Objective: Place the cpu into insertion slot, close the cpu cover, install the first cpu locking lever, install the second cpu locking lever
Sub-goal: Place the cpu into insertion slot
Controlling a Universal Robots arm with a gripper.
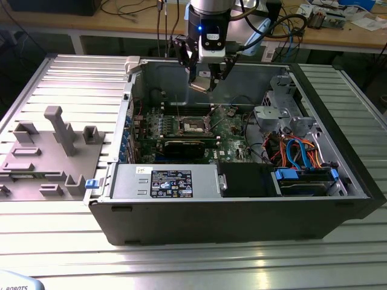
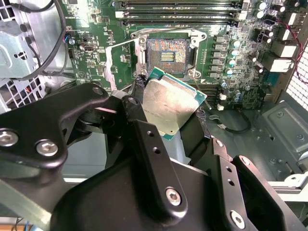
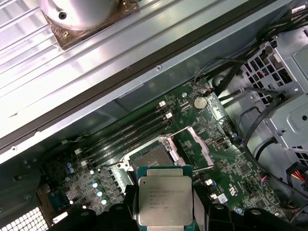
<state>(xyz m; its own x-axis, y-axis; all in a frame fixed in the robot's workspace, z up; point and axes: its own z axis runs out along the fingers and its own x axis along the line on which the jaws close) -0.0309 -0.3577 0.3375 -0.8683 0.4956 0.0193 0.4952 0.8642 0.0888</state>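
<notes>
Insertion slot (image 2: 167, 53) is seen clear from above; sides are hemmed by open cpu cover (image 3: 203, 147), mem. slots (image 2: 178, 12), w/ drive cage (image 1: 281, 99) farther off.

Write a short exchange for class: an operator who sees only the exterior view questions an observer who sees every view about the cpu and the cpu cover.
Operator: What is the gripper carrying above the case?
Observer: In both wrist views it is shut on the cpu, with the silvery face showing.
Operator: Is the socket covered?
Observer: No. In the first wrist view the cpu cover lies swung open beside it.
</notes>
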